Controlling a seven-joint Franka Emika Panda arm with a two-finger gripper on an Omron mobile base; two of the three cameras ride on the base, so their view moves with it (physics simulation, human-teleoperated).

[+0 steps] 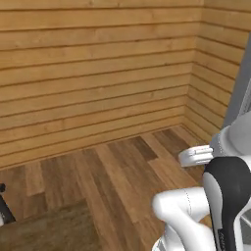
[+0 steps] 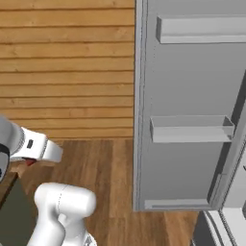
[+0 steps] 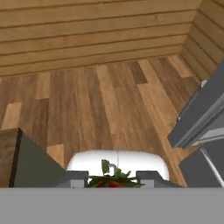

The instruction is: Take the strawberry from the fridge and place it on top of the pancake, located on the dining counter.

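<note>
The gripper (image 3: pixel 111 178) sits low in the hand view w/ its two dark finger tips (image 3: pixel 73 178) drawn in narrow, clamped on the strawberry (image 3: pixel 110 182). The berry is held between the tips, above the wooden floor (image 3: pixel 109 100) and apart from it. Appearance of the strawberry: tiny red body, mostly cut off by the view's lower edge, topped by a ragged crown of dark-green leaves that stick up and spread to both sides; one leaf stands taller than the rest near centre. In the right base view a small red spot (image 2: pixel 30 162) shows under the white hand at far left, just below the wrist housing; too small to give detail. The fridge (image 2: pixel 192 110) stands to the right w/ its light-grey door swung open toward the room; inner side of the door carries two pale shelf bins, one high, one mid-height, plus a low rail near the bottom edge. In the hand view the grey fridge door (image 3: pixel 203 113) edge appears at right, tilted, w/ a drawer corner below it. A horizontal-plank wood wall (image 1: pixel 98 73) runs behind, meeting a second wall at a corner near the fridge. A dark-brown surface w/ grey side (image 3: pixel 17 157) shows at lower left of the hand view; cannot tell what it belongs to. The arm's white links and dark joint fill the lower right of the left base view.
</note>
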